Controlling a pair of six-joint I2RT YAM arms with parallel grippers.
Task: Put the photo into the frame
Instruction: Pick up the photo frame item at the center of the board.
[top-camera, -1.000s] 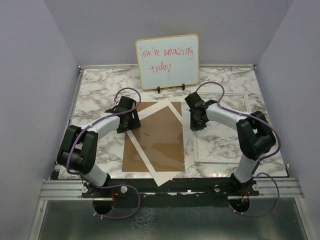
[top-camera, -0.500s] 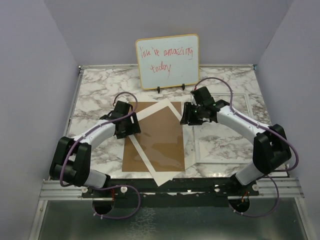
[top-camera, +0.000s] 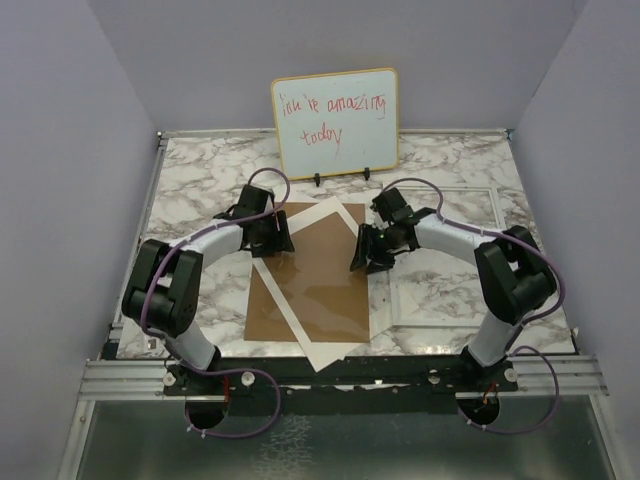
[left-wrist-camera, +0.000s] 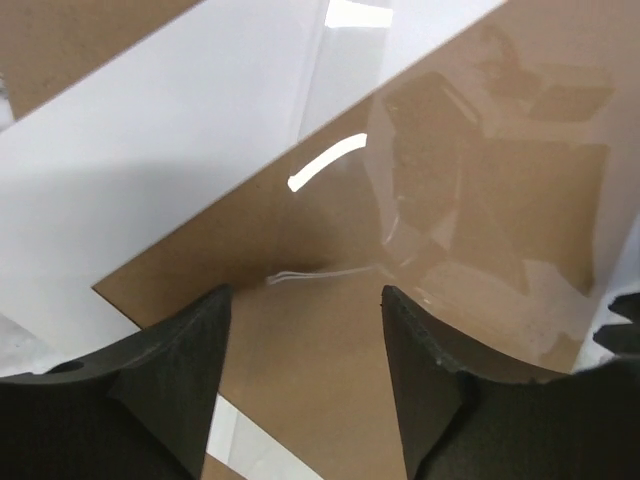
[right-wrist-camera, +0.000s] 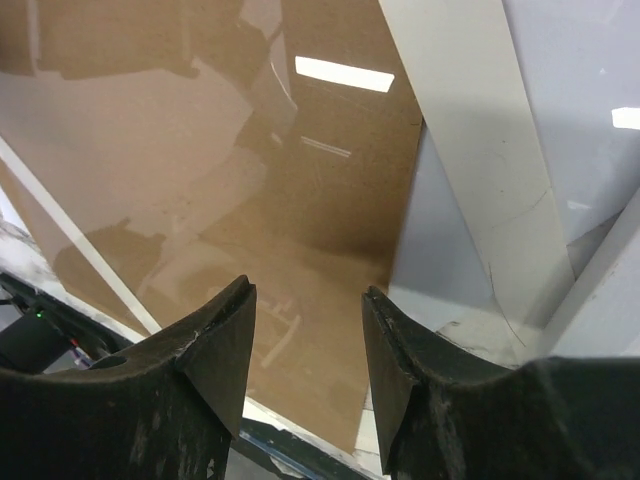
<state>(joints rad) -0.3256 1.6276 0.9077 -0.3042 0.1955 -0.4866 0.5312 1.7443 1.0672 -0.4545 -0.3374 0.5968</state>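
Fingers on your left gripper (left-wrist-camera: 305, 292) stand well apart with nothing between them. It hangs over a corner of the glossy brown backing board (left-wrist-camera: 450, 250), and the white mat (left-wrist-camera: 180, 150) shows just beyond its fingertips. Your right gripper (right-wrist-camera: 306, 290) is likewise spread and holds nothing. The board's brown surface lies straight below its fingertips, with a pale sheet just off to its right.

From above, both grippers face each other across the board (top-camera: 320, 280), left gripper (top-camera: 275, 240) on one side, right gripper (top-camera: 362, 258) on the other. The frame (top-camera: 450, 290) lies flat on the table (top-camera: 200, 190) just to the right of your right gripper, under that arm. The whiteboard (top-camera: 335, 120) stands well beyond both grippers. You cannot pick out the photo in any view.
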